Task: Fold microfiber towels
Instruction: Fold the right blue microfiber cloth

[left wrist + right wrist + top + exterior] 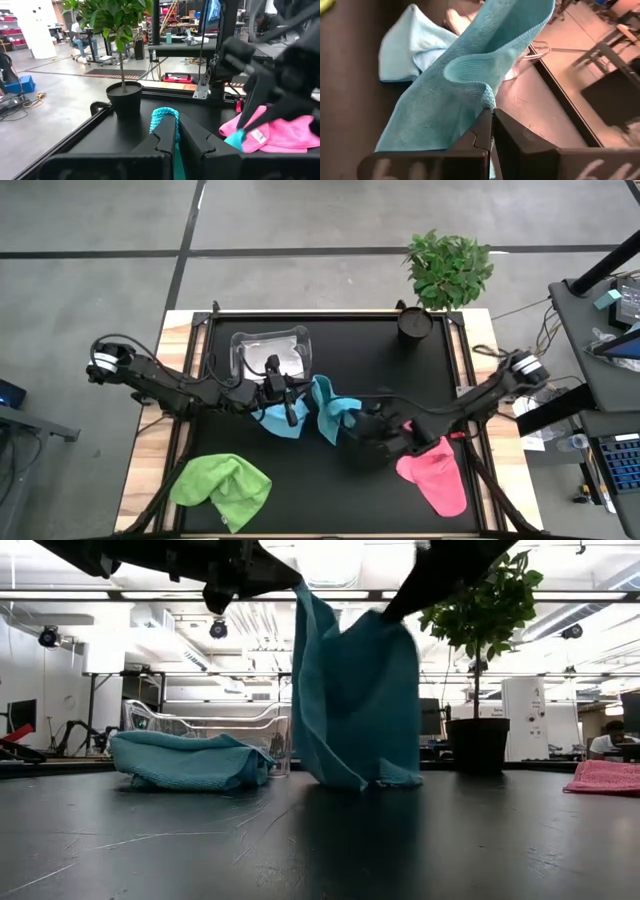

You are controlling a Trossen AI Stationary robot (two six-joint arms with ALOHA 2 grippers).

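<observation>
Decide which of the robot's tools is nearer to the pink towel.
Right. The right tool, shut on the lifted blue towel, is just beside the pink towel; the left tool grips the same towel farther away.

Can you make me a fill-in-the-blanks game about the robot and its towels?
1. Both grippers, the left gripper and the right gripper, are pinching the same ____ towel.
2. The held blue towel hangs down and its bottom edge touches the ____.
3. The pink towel lies on the table on the side of the robot's ____ arm.
4. The green towel lies near the table's front corner on the robot's ____ side.

Missing words: blue; table; right; left
</observation>
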